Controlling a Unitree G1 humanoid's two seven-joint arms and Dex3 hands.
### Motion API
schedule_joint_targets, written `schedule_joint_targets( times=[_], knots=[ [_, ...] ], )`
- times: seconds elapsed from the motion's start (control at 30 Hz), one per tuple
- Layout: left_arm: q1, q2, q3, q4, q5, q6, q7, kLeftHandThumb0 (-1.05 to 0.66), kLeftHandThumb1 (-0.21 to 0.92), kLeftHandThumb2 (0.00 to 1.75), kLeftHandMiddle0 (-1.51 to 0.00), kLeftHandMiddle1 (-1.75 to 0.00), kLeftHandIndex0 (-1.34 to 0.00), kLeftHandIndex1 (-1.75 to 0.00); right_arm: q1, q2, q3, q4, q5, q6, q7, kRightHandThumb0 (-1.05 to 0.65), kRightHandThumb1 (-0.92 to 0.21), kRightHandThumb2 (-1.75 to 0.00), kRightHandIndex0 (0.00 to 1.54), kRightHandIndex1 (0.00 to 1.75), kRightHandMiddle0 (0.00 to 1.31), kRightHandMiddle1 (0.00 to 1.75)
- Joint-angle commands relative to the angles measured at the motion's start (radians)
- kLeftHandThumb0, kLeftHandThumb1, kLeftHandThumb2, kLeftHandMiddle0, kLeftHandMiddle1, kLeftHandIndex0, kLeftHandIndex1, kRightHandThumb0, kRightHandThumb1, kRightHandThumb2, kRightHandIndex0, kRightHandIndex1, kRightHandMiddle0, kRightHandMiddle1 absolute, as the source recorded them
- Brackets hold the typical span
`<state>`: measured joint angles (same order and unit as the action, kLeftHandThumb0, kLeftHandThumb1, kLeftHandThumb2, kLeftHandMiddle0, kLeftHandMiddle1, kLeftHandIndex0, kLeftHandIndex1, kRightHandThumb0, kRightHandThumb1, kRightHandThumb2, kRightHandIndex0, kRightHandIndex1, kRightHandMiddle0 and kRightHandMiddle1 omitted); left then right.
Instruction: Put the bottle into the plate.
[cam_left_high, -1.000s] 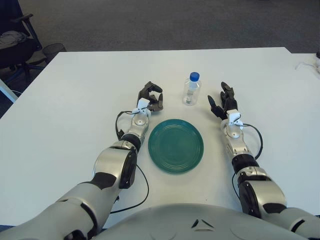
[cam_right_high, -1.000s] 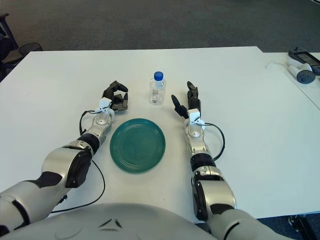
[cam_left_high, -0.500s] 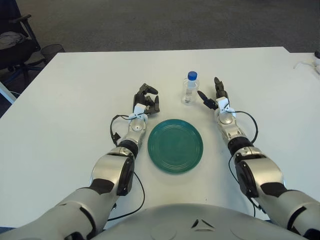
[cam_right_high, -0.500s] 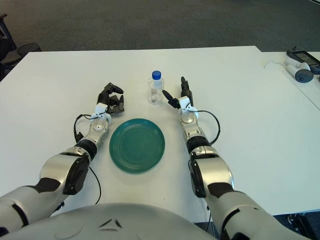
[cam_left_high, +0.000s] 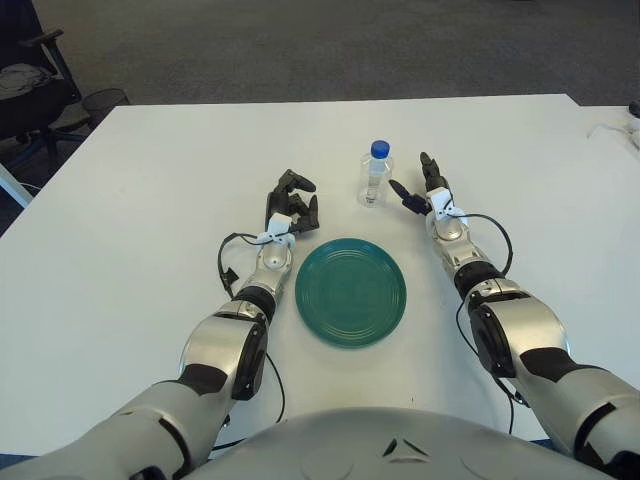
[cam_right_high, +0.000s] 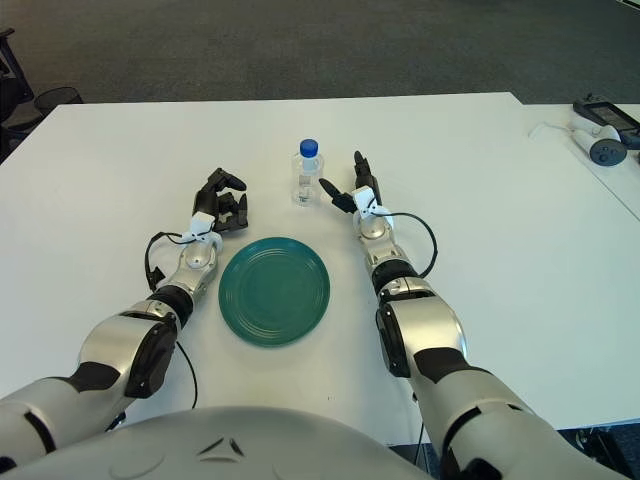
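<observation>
Left eye view
Bottle (cam_left_high: 374, 175): stood upright above the plate (cam_left_high: 351, 291), centre frame.
Right hand (cam_left_high: 419, 189): fingers spread, just right of the bottle, holding nothing.
Left hand (cam_left_high: 291, 203): fingers curled, empty.
Chair (cam_left_high: 30, 75): upper left.

Right eye view
Devices (cam_right_high: 603, 128): on the table (cam_right_high: 520, 230), upper right.

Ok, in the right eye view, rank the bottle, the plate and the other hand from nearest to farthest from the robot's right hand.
1. Bottle, just left of the right hand, fingers open beside it.
2. Plate, nearer the robot, to the left.
3. Left hand, across the plate, fingers curled.
</observation>
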<state>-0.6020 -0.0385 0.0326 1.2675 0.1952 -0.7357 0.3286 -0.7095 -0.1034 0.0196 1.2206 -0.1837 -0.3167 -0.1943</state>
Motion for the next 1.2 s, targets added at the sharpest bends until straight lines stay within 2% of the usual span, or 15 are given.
schedule_joint_targets(
  times=[0.0,0.23,0.33,0.43,0.7,0.9,1.0,1.17],
  knots=[
    [0.044,0.016,-0.010,0.034,0.013,0.058,0.011,-0.47,0.34,1.29,-1.12,-1.75,-0.59,-1.75,0.071,0.006,0.015,0.017,-0.007,0.014,0.043,-1.05,-0.92,-0.38,0.01,0.00,0.00,0.00],
    [0.040,0.013,-0.018,0.033,0.020,0.061,0.035,-0.47,0.33,1.29,-1.12,-1.75,-0.60,-1.75,0.148,-0.019,0.025,-0.032,0.000,-0.024,0.078,-1.05,-0.92,-0.37,0.01,0.00,0.00,0.00],
    [0.036,0.013,-0.024,0.033,0.023,0.068,0.039,-0.47,0.34,1.28,-1.11,-1.75,-0.59,-1.75,0.226,-0.062,0.007,-0.033,0.017,-0.072,0.110,-1.05,-0.92,-0.36,0.01,0.00,0.00,0.00],
    [0.036,0.012,-0.027,0.032,0.023,0.074,0.039,-0.47,0.35,1.27,-1.11,-1.75,-0.59,-1.75,0.268,-0.086,-0.013,-0.016,0.034,-0.099,0.126,-1.05,-0.92,-0.36,0.01,0.00,0.00,0.00],
    [0.036,0.008,-0.021,0.032,0.006,0.078,0.012,-0.46,0.35,1.26,-1.11,-1.75,-0.58,-1.75,0.309,-0.095,-0.091,-0.021,0.118,-0.090,0.160,-1.02,-0.92,-0.36,0.02,0.01,0.01,0.01],
    [0.034,0.013,-0.023,0.033,0.008,0.086,0.010,-0.46,0.36,1.26,-1.10,-1.75,-0.58,-1.75,0.387,-0.097,-0.147,-0.067,0.189,-0.110,0.212,-0.97,-0.92,-0.32,0.04,0.01,0.02,0.02],
    [0.033,0.014,-0.020,0.033,0.005,0.089,0.006,-0.46,0.36,1.26,-1.09,-1.75,-0.58,-1.75,0.394,-0.090,-0.152,-0.071,0.195,-0.111,0.215,-0.95,-0.92,-0.28,0.05,0.01,0.01,0.08],
    [0.028,0.015,-0.020,0.036,0.007,0.099,0.005,-0.46,0.36,1.26,-1.08,-1.75,-0.58,-1.75,0.388,-0.069,-0.120,-0.068,0.169,-0.141,0.232,-0.92,-0.92,-0.22,0.05,0.00,0.00,0.10]
  ],
)
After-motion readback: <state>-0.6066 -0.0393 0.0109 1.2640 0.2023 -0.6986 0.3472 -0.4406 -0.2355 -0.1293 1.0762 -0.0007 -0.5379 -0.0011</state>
